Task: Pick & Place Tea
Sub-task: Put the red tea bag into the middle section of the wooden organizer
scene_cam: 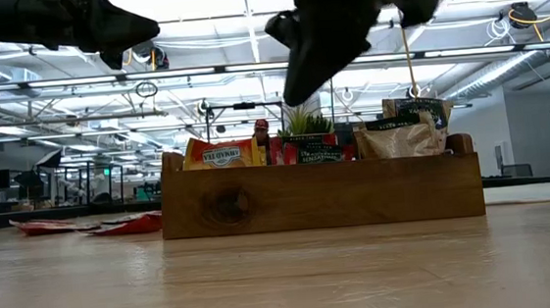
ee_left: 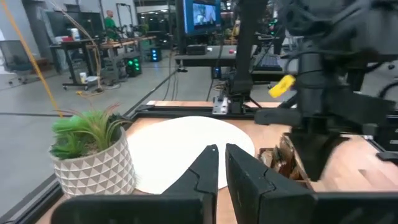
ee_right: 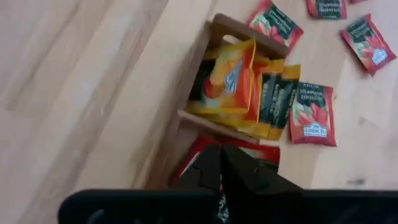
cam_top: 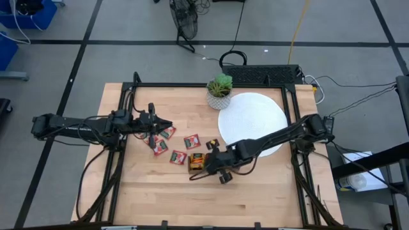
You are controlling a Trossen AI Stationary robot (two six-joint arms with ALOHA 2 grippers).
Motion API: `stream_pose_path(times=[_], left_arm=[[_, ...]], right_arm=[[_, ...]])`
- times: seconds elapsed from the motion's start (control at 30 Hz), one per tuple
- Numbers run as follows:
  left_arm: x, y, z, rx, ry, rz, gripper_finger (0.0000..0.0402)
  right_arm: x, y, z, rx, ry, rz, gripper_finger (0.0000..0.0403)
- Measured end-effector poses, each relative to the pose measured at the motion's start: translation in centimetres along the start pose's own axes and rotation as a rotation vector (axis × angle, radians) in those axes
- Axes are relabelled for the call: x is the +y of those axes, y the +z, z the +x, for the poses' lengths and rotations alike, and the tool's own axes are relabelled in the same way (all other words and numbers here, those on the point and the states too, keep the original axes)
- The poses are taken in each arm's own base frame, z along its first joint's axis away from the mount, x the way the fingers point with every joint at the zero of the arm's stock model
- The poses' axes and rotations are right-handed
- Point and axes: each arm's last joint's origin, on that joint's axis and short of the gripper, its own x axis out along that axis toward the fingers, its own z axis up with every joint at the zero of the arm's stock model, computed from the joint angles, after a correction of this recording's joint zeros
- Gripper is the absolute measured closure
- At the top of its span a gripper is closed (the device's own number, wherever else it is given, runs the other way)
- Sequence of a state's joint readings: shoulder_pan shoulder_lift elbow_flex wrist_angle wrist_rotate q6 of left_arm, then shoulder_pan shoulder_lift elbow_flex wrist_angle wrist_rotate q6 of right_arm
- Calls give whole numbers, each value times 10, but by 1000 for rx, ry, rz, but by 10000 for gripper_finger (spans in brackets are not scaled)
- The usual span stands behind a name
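A brown wooden tray stands near the table's middle. Orange-yellow and dark-printed tea sachets stand upright in it. Several red tea sachets lie flat on the wood to its left and far side, and one lies right beside the tray. My right gripper hangs shut above the tray, clear of it, with nothing between its fingers. My left gripper waits at the left, above the loose sachets. It points level toward the white disc, fingers together and holding nothing.
A potted green plant stands at the far edge beside the white disc. The black frame rails run along the table's left, right and far sides. Bare wood lies toward the near edge.
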State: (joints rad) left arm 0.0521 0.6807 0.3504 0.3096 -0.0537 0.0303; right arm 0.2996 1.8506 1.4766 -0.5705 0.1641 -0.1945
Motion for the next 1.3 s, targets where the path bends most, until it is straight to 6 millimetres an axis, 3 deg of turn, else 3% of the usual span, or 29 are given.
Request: stream_pose_path(times=[0.1,0.3,0.47,0.67,0.93,1.3], left_arm=[[0,0,0,-1,3,0,364],[0,0,0,-1,2,-4,364],[0,0,0,-1,4,-7,364],[1,0,0,-1,31,-7,364],[1,0,0,0,40,-6,364],[1,-2,0,24,43,-6,364]], right_arm=[[1,7,9,51,22,-8,402],[5,2,42,228,55,-33,403],[7,-2,56,290,87,-40,403],[1,-6,56,328,146,-12,403],[-3,-20,75,438,125,-16,403],[9,-17,78,455,-115,-113,403]])
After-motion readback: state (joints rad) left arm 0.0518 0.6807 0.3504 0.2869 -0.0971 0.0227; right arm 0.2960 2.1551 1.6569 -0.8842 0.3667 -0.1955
